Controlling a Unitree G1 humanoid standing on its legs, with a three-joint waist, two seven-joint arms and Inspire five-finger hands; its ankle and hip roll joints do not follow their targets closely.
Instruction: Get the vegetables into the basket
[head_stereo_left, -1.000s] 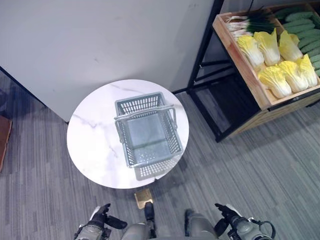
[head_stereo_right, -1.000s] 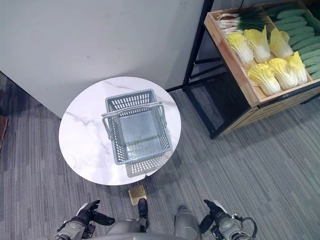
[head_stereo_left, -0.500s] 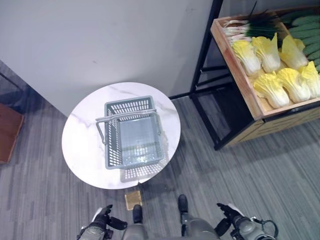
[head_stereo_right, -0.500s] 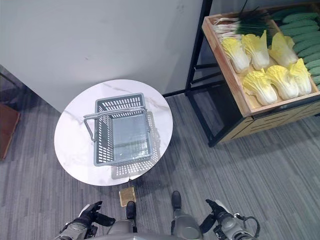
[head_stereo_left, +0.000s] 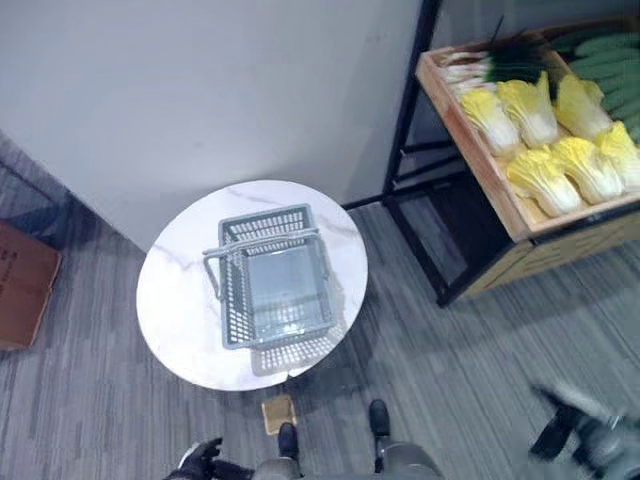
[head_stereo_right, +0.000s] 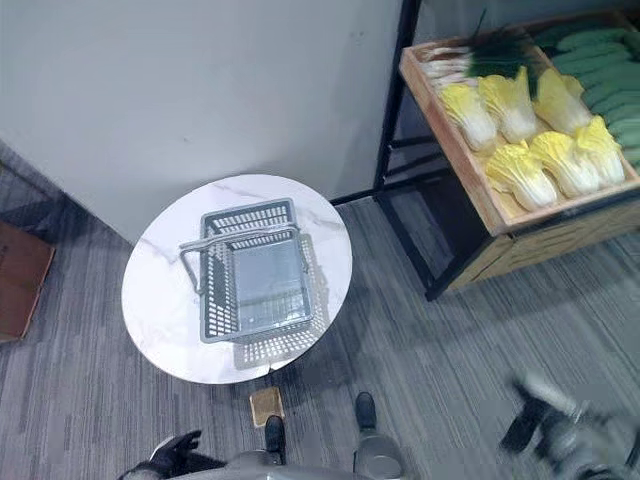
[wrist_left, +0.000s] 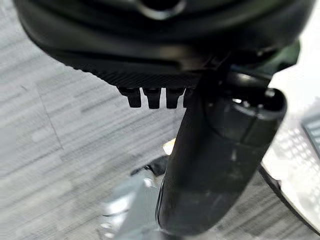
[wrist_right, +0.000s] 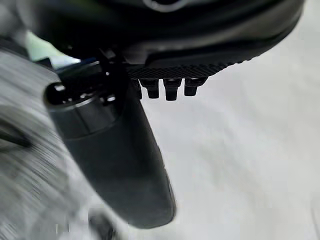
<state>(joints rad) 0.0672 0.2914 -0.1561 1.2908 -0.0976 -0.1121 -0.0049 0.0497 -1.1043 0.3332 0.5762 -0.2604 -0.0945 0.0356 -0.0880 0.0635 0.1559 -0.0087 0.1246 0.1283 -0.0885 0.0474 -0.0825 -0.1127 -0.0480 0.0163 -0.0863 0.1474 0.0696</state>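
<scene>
An empty grey plastic basket (head_stereo_left: 233, 300) with its handle up stands on the round white marble table (head_stereo_left: 175, 305). The vegetables lie in a wooden crate (head_stereo_left: 497, 185) on a rack at the far right: yellow napa cabbages (head_stereo_left: 545, 165), scallions (head_stereo_left: 490, 65) and cucumbers (head_stereo_left: 610, 50). My left hand (head_stereo_left: 202, 460) hangs low by the near edge, open and holding nothing; its thumb (wrist_left: 215, 165) shows over the floor. My right hand (head_stereo_right: 548, 425) is out at the lower right, open and holding nothing, well short of the crate.
A black metal rack (head_stereo_left: 405, 130) carries the crate, with an open shelf space below. A grey wall stands behind the table. A brown cardboard box (head_stereo_left: 25, 295) sits on the carpet at the left. The table's brass foot (head_stereo_left: 278, 412) shows under its near edge.
The camera has shifted. My right hand has swung outward to the right and higher. My left hand sits lower in the view.
</scene>
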